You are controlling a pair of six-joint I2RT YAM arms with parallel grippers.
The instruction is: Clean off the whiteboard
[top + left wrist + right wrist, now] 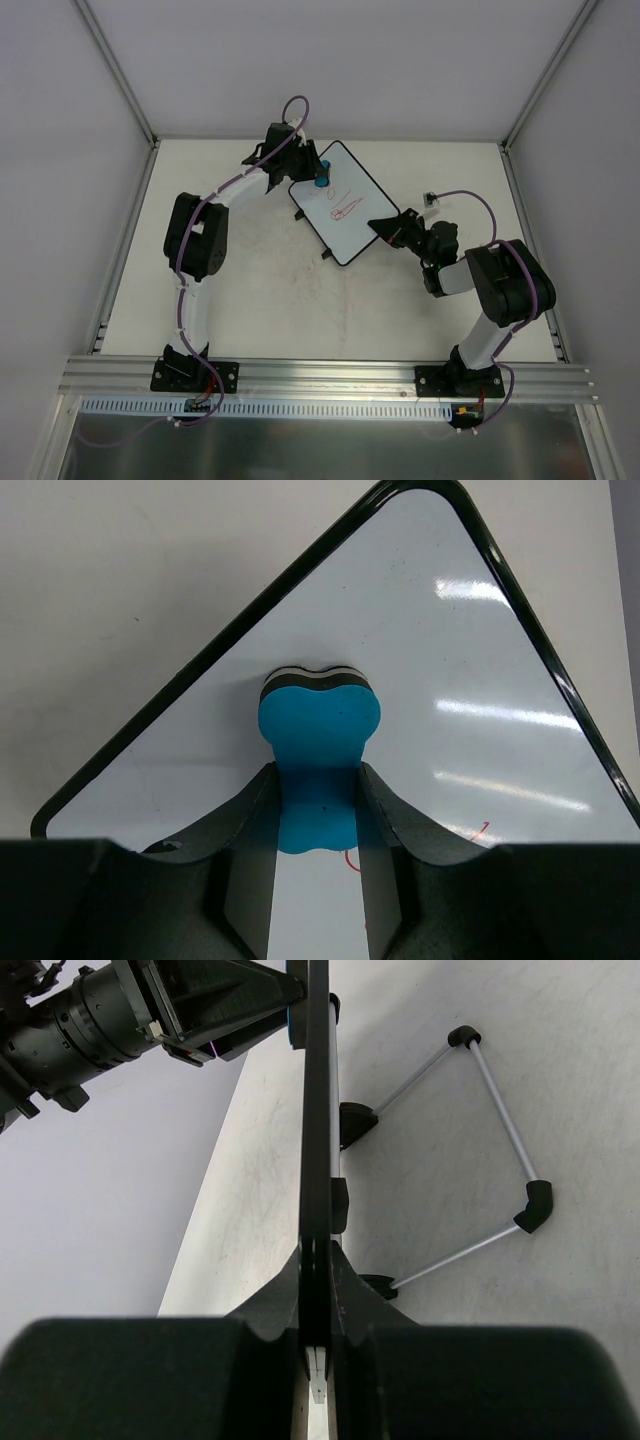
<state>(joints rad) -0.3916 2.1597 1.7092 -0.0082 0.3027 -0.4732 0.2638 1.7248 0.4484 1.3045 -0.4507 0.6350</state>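
The whiteboard (345,215) lies slantwise in the middle of the table, with red scribbles (343,208) near its centre. My left gripper (312,176) is shut on the waist of a blue bow-tie eraser (321,181), which is pressed on the board's far-left part. In the left wrist view the eraser (318,725) sits between my fingers (250,820) of the left gripper (317,780) on the whiteboard (450,660), with red strokes (480,829) close by. My right gripper (386,228) is shut on the board's near-right rim. The right wrist view shows the whiteboard (317,1110) edge-on in the right gripper (317,1260).
A thin metal wire stand (505,1130) with black corner joints lies on the table (260,300) under the board. Two black tabs (300,213) stick out from the board's left edge. A small black-and-white piece (430,199) right of the board is part of my right arm's wrist. Grey walls surround the table.
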